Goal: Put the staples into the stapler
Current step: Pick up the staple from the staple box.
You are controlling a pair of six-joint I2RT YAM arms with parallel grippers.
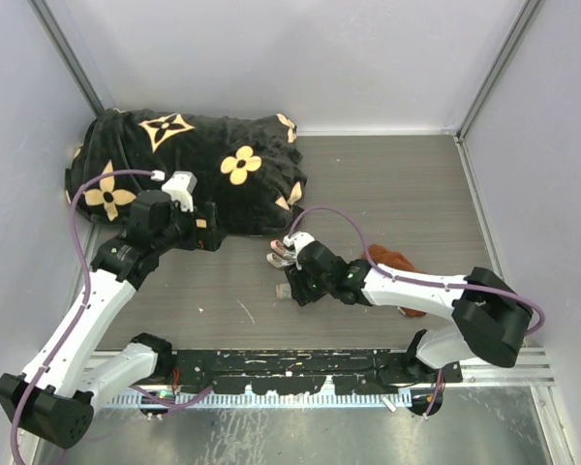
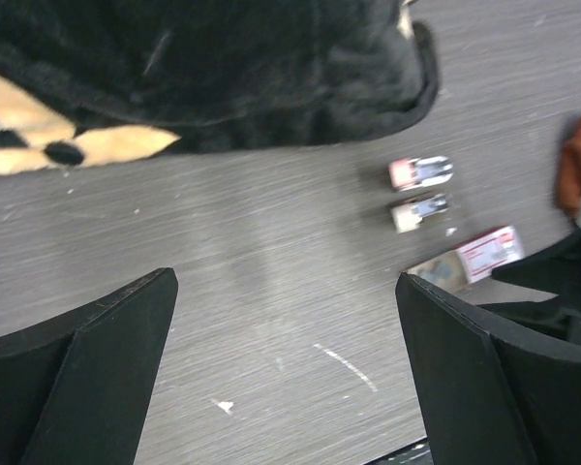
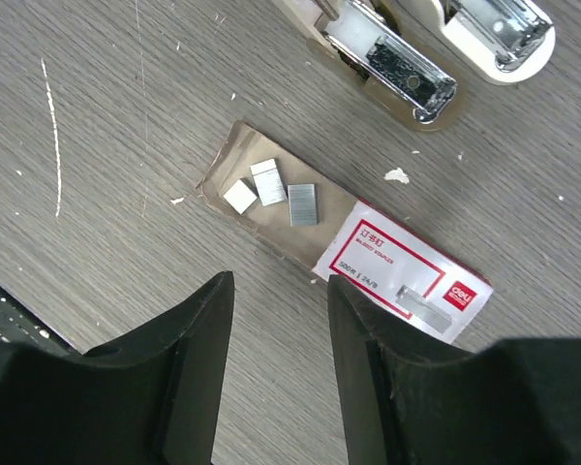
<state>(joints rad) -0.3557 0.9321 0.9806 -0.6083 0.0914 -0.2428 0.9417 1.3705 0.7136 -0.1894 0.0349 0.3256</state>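
Observation:
The stapler [image 3: 392, 63] lies opened out flat on the table, a white half with a metal channel beside a second half [image 3: 499, 24]. It also shows in the left wrist view [image 2: 421, 174] and the top view [image 1: 279, 256]. The staple box [image 3: 402, 276], white with a red label, has its tray [image 3: 315, 232] slid out. A few short strips of staples [image 3: 302, 204] lie in the tray. My right gripper [image 3: 276, 291] is open and empty just above the table, beside the tray's near edge. My left gripper [image 2: 286, 291] is open and empty over bare table, left of the stapler.
A black cloth with tan flower patterns [image 1: 203, 165] covers the back left, its edge close to my left gripper [image 1: 211, 237]. A rust-brown cloth [image 1: 392, 260] lies behind my right forearm. Grey walls enclose the table. White scratches mark the tabletop [image 2: 349, 366].

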